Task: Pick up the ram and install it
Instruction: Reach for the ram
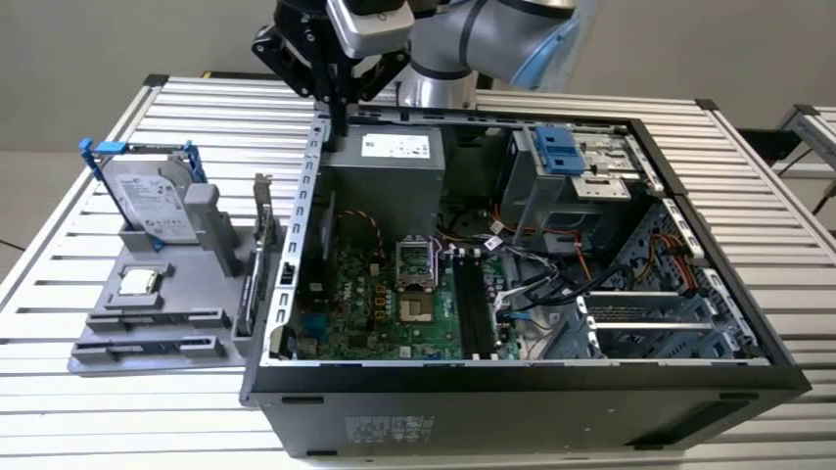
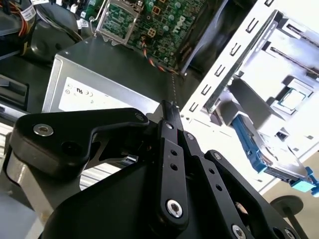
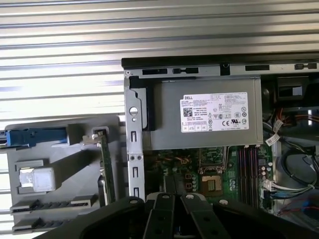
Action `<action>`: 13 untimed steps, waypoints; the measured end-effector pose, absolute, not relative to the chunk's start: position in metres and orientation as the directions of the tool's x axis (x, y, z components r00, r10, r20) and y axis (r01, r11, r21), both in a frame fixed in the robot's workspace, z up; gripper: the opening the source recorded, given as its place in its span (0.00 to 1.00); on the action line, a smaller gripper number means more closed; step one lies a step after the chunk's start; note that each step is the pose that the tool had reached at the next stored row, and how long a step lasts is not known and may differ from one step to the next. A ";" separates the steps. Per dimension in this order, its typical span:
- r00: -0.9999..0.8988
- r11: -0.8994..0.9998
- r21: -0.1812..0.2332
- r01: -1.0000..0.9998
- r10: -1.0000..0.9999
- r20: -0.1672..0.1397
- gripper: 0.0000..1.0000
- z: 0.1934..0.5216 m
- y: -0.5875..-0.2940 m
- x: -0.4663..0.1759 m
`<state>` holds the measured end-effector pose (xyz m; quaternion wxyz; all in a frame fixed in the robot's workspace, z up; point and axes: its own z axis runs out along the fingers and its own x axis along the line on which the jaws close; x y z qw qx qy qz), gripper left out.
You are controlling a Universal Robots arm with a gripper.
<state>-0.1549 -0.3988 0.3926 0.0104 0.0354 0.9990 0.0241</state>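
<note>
As I watch remotely, the jaws hang pressed together over a corner of the open computer case (image 1: 523,411), just beside its grey power supply (image 1: 386,181).

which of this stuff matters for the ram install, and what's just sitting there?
In the job:
gripper, jaws shut, by the power supply
ram, standing in the gray holder
memory slots on the motherboard

Lying about:
hard drive in blue frame
bracketed card
processor chip
</note>
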 end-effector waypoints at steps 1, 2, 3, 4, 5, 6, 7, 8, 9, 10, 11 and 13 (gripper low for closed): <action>-0.997 0.996 0.049 0.070 0.071 -0.019 0.00 0.393 -0.399 -0.156; -0.997 0.996 0.049 0.070 0.071 -0.019 0.00 0.393 -0.399 -0.157; -0.997 0.996 0.049 0.070 0.071 -0.019 0.00 0.393 -0.399 -0.158; -0.997 0.996 0.049 0.070 0.071 -0.019 0.00 0.393 -0.399 -0.159; -0.997 0.996 0.049 0.070 0.071 -0.019 0.00 0.393 -0.399 -0.160; -0.997 0.996 0.049 0.070 0.071 -0.019 0.00 0.393 -0.399 -0.161; -0.997 0.996 0.049 0.070 0.071 -0.019 0.00 0.393 -0.399 -0.163; -0.997 0.996 0.049 0.070 0.071 -0.019 0.00 0.393 -0.399 -0.164; -0.997 0.996 0.049 0.070 0.071 -0.019 0.00 0.393 -0.399 -0.165; -0.997 0.996 0.049 0.070 0.071 -0.019 0.00 0.393 -0.399 -0.166; -0.997 0.996 0.049 0.070 0.071 -0.019 0.00 0.393 -0.399 -0.167; -0.997 0.996 0.049 0.070 0.071 -0.019 0.00 0.393 -0.399 -0.169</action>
